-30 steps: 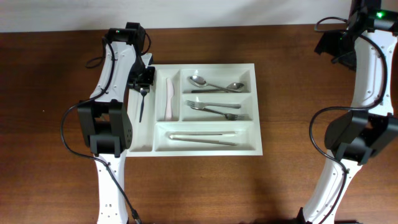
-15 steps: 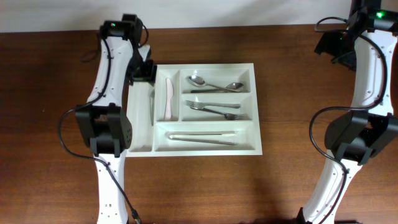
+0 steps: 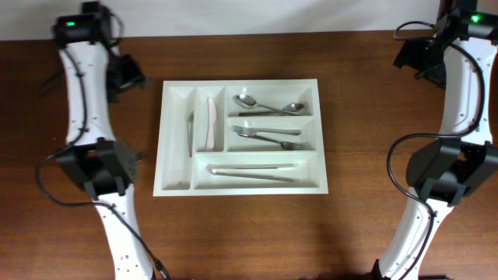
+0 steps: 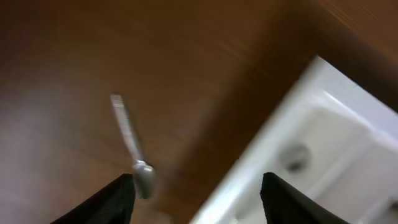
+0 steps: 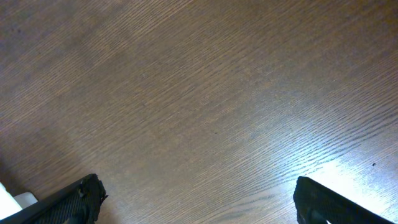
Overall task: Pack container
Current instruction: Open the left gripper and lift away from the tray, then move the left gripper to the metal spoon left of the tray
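Your overhead camera looks straight down from well above the desk [image 3: 311,233]. It takes in the whole white cutlery tray [image 3: 241,82] at centre and both arms at the sides. Your left wrist camera sits close to the desk and looks down past the left pincer [image 4: 202,202]; its picture is blurred. It shares part of the tray's rim with the overhead view. Your right wrist camera looks down close over the right pincer [image 5: 199,199] at mostly bare wood, sharing only the desk surface and a corner of the tray with the overhead.
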Controlling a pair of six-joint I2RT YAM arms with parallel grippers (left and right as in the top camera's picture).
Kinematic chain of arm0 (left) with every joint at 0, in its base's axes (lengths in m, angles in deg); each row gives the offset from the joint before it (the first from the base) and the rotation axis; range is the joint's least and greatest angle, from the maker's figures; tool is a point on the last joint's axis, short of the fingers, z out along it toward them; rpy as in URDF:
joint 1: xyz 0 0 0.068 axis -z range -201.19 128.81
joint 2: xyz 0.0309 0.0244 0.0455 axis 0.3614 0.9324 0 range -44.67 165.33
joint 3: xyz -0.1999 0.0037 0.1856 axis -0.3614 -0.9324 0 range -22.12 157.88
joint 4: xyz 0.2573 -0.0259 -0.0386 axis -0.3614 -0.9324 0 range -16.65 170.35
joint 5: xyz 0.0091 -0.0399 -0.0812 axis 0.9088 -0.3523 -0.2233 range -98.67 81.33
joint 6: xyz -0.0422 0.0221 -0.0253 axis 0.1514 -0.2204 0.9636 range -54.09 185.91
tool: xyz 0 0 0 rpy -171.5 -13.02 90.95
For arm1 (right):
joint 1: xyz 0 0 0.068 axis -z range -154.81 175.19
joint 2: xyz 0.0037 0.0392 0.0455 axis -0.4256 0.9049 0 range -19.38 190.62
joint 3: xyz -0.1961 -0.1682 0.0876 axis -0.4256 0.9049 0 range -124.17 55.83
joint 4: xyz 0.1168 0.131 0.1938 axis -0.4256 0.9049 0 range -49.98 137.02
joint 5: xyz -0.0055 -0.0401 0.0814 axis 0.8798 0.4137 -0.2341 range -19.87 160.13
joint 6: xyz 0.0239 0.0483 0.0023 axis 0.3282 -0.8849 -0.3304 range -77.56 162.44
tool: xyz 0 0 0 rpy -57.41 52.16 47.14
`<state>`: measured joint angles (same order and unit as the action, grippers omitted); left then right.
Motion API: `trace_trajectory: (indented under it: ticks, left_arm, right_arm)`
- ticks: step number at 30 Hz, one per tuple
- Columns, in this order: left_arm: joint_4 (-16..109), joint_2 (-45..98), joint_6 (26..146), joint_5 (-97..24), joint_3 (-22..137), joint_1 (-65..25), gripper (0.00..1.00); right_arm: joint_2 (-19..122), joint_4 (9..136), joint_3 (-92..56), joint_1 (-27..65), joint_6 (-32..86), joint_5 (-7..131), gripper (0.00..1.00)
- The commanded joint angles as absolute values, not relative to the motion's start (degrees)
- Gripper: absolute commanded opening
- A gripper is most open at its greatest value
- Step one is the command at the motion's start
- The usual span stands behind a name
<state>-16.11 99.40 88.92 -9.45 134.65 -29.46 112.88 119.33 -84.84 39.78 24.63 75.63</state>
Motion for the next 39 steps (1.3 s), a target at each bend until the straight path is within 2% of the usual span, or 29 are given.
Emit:
trace_trajectory:
  ticks: [1, 4, 16, 29, 39]
  left_arm:
    - [-16.2, 99.9, 94.2, -2.6, 135.1, -30.8, 0.67]
    - [-15.7, 100.6, 95.2, 1.9, 133.2, -30.9, 0.68]
    - [-9.7, 104.3, 102.8, -0.5, 121.4, -30.7, 0.64]
    - [-2.5, 104.3, 103.9, -3.5, 105.3, -30.7, 0.63]
    - [-3.9, 104.3, 102.9, -4.0, 101.8, -30.7, 0.63]
  right_arm:
    - [111.4, 119.3, -84.8, 39.5, 24.3, 75.8, 0.99]
    - [111.4, 119.3, -84.8, 39.5, 24.3, 75.8, 0.99]
    - [111.4, 119.3, -84.8, 39.5, 24.3, 75.8, 0.99]
    - [111.4, 119.3, -84.8, 39.5, 24.3, 75.8, 0.99]
    - [111.4, 119.3, -84.8, 39.5, 24.3, 75.8, 0.99]
